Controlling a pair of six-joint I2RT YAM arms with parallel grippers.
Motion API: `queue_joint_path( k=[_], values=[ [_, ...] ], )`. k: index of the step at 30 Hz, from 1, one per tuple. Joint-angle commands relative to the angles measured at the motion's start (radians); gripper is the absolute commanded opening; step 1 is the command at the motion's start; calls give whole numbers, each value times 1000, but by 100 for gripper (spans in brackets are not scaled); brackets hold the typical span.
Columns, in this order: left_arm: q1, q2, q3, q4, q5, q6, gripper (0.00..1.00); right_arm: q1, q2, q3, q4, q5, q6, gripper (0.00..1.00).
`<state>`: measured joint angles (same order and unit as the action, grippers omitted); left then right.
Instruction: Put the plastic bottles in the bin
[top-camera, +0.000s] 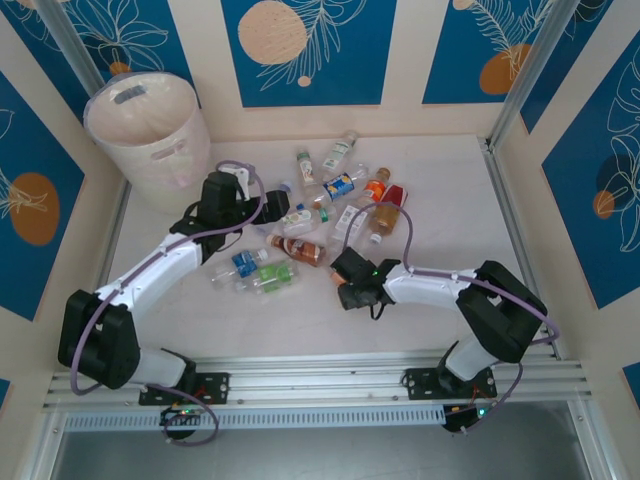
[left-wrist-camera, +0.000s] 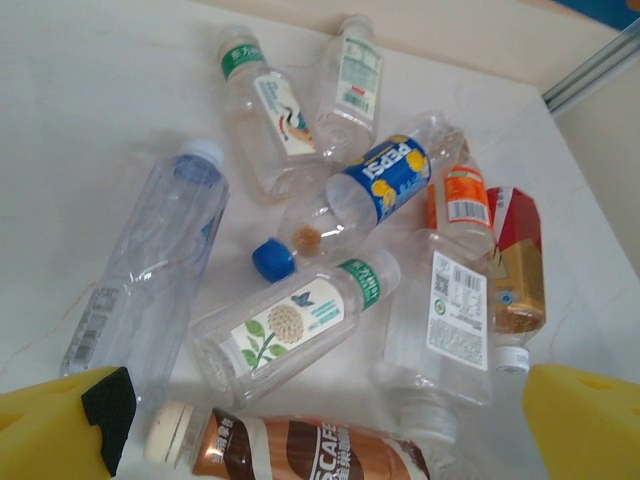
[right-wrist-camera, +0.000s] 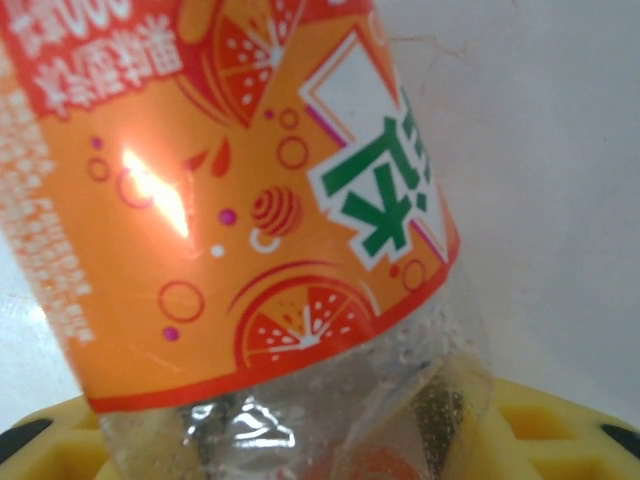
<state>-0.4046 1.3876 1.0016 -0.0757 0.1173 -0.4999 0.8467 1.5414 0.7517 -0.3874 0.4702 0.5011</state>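
The right gripper (right-wrist-camera: 310, 445) is clamped on a clear plastic bottle with an orange label printed with orange slices (right-wrist-camera: 240, 220). Its yellow fingers (right-wrist-camera: 560, 430) pinch the crumpled clear body just past the label's edge, with the white table (right-wrist-camera: 560, 150) behind; whether the bottle is off the surface cannot be told. In the overhead view this gripper sits at the near edge of the heap of bottles, well apart from the tall round translucent whitish-pink bin (top-camera: 165, 165), which stands upright at the far left corner of the table. The left gripper (left-wrist-camera: 320, 430) hangs over the heap with its jaws spread wide and nothing between them. Beneath it lie a brown coffee-labelled bottle with a cream cap (left-wrist-camera: 290, 450), a clear bottle with a white flower label and green band (left-wrist-camera: 290, 330) and a tall clear bottle with a see-through label and a pale blue cap (left-wrist-camera: 150, 270). Farther from it lies a clear bottle with a blue Pepsi label and blue cap (left-wrist-camera: 385, 180), which touches the flower-labelled one near its cap. To the right lie a flat clear bottle with a white barcode label (left-wrist-camera: 455, 310), a small orange-labelled bottle (left-wrist-camera: 460, 195) and a red-and-gold bottle (left-wrist-camera: 515, 260), packed side by side. Two more clear bottles with green-and-white labels (left-wrist-camera: 265, 105) lie at the far side, all on their sides.
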Motion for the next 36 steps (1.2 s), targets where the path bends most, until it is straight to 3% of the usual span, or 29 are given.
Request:
queue_joint_path(
  k=[1,15,22,27,33,36],
  values=[
    [-5,1,13,-25,-6,-3,100,18,19,-15,-27,103,16,47],
    [-5,-5,-42,81,144,13,100,28,-263,-157,95,98,-2,29],
    [-7,-9,-101,228,295,-9,100,-22,-448,-249,278,-56,-9,18],
    [-11,3,-180,414,389,-115,100,-75,-515,-309,459,-140,69,15],
    [-47,70,-192,538,508,-189,100,-138,-492,-325,626,-309,100,15],
    [-71,91,-196,593,498,-218,100,-159,-450,-314,685,-377,95,15]
  ],
)
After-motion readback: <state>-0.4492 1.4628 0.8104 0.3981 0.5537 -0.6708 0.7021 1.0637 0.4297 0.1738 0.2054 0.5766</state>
